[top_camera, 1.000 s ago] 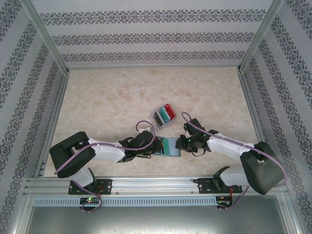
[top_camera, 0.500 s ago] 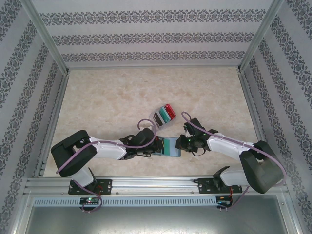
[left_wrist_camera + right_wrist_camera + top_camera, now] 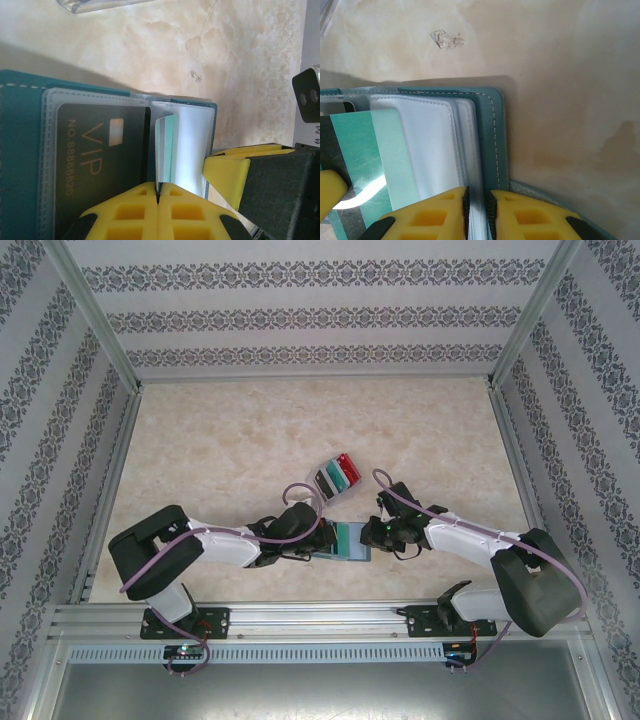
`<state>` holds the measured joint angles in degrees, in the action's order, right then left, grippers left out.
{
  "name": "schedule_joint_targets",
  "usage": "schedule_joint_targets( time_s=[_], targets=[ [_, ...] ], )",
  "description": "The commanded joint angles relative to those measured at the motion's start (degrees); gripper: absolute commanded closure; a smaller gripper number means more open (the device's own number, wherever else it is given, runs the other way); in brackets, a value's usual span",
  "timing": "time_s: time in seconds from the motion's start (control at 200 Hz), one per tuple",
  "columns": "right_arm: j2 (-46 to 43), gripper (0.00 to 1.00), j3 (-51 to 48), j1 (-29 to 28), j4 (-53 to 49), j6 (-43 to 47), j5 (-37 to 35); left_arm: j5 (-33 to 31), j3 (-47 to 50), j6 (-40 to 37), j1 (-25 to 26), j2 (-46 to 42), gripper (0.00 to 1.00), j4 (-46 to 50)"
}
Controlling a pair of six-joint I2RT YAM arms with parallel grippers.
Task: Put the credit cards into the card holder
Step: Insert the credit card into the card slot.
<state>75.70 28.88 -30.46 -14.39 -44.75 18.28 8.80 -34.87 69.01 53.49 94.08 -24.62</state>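
1. Near card holder point(image 3: 350, 540), far side: clear tray point(image 3: 337, 477) w/ red card point(image 3: 347, 466).
2. The card holder lies open, teal, dark VIP card point(image 3: 100, 150) inside.
3. At its pocket, left gripper point(image 3: 158, 189) pinches teal-green card point(image 3: 167, 145).
4. On its other edge, right gripper point(image 3: 478, 200) pinches the clear sleeves.

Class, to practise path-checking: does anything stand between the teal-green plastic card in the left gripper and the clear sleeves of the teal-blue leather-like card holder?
Nothing visible does. The teal-green plastic card, pinched in the left gripper, touches the card holder's clear sleeves. The black VIP card fills the neighbouring pocket; the right gripper pinches the sleeves' edge.
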Motion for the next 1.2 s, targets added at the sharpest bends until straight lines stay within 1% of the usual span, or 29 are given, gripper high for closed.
schedule_joint_targets(
  time_s=[0.0,0.085,0.14,0.225,0.325,0.385,0.47,0.535,0.575,0.609,0.639,0.714,0.774,1.014,1.089,1.194],
  targets=[
    [3.0,0.79,-1.9,0.6,-1.7,1.1,-4.4,0.4,-1.0,-0.7,-0.9,2.2,1.0,0.2],
    [3.0,0.79,-1.9,0.6,-1.6,0.9,-4.4,2.1,-2.2,-0.7,-0.9,3.2,1.0,1.9],
    [2.9,0.79,-1.9,0.6,-1.4,0.8,-4.5,3.3,-1.9,-0.4,-0.9,4.2,1.0,0.2],
    [3.0,0.79,-2.0,0.6,-1.1,0.6,-4.6,4.9,-3.1,-0.9,-0.9,5.7,0.95,-0.5],
    [3.0,0.78,-2.0,0.6,-1.3,0.5,-4.7,5.9,-6.3,-2.6,-0.8,7.0,0.92,4.1],
    [2.7,0.78,-2.0,0.6,-1.4,0.4,-4.9,6.1,-6.6,-2.9,-0.7,7.1,0.91,4.9],
    [2.3,0.78,-2.1,0.6,-1.4,0.3,-4.9,4.7,-6.9,-3.7,-0.7,5.7,0.88,8.3],
    [2.0,0.78,-2.1,0.6,-1.7,0.3,-5.1,3.2,-7.3,-4.6,-0.7,4.3,0.82,12.3],
    [1.9,0.78,-2.1,0.7,-1.7,0.3,-5.1,2.6,-7.5,-5.4,-0.7,3.5,0.79,14.7],
    [1.8,0.78,-2.1,0.7,-1.7,0.3,-5.1,2.3,-7.8,-5.9,-0.7,3.0,0.74,16.0],
    [1.7,0.78,-2.0,0.7,-1.7,0.2,-5.1,2.0,-8.0,-6.2,-0.7,2.7,0.72,17.2],
    [1.7,0.78,-1.8,0.7,-1.7,0.3,-4.8,1.2,-8.5,-7.1,-0.7,2.0,0.72,19.3],
    [1.8,0.77,-1.7,0.7,-1.8,0.3,-4.9,1.3,-8.7,-7.6,-0.7,2.0,0.73,18.6],
    [1.9,0.77,-1.6,0.7,-1.7,0.3,-4.5,4.6,-11.3,-8.2,-0.7,5.8,0.81,16.3],
    [1.9,0.77,-1.6,0.7,-1.7,0.3,-4.5,5.3,-11.8,-8.1,-0.6,6.7,0.87,15.7],
    [1.7,0.77,-1.7,0.6,-1.7,0.1,-4.5,6.6,-12.3,-8.3,-0.5,7.5,0.87,14.8]
  ],
)
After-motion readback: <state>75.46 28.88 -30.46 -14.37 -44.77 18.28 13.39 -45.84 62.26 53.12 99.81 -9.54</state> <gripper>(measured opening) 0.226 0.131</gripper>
